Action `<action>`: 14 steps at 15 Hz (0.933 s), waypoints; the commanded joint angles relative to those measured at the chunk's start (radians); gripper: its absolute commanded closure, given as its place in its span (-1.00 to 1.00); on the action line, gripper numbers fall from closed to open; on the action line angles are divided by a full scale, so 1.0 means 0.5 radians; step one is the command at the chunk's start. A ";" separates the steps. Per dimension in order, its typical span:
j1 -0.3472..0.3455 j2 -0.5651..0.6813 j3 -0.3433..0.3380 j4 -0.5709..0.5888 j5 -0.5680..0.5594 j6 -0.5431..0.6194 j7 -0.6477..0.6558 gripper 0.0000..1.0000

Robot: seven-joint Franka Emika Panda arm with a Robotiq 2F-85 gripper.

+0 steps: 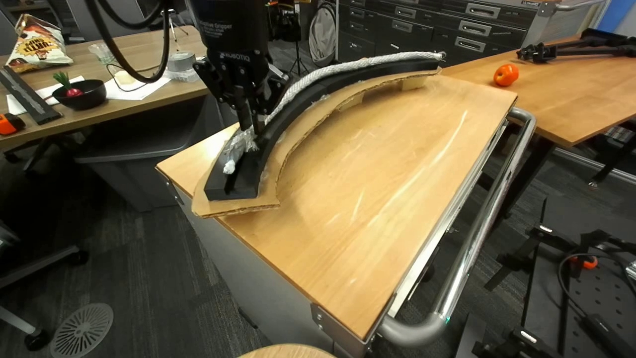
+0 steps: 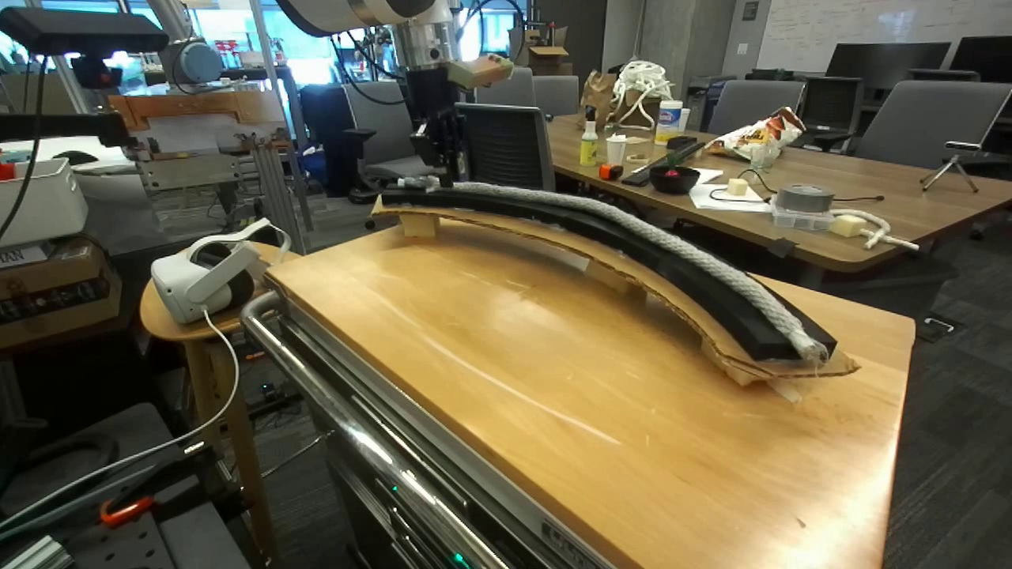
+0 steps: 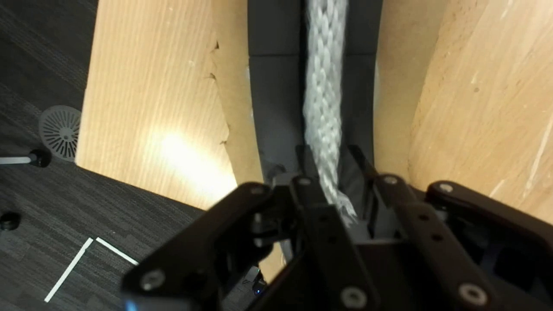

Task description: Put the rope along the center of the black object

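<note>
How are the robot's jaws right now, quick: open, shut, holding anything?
Gripper: open, jaws apart on either side of the rope, with a gap showing beside it in the wrist view, so not clamped.

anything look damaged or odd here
Yes: in an exterior view, the rope looks frayed at the end away from the gripper, loose strands showing. In the wrist view, the cardboard has small tears along one edge.

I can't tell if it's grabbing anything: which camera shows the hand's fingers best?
The wrist view, from close above: the fingers stand apart with the rope running between them. Both exterior views show the hand pointing down at the rope, its fingers much smaller.
</note>
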 commanded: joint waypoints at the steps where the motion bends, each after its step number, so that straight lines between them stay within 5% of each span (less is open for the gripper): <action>1: -0.023 0.046 0.023 0.101 0.045 -0.064 -0.025 1.00; 14: -0.006 0.048 0.101 0.064 0.040 -0.020 -0.280 0.96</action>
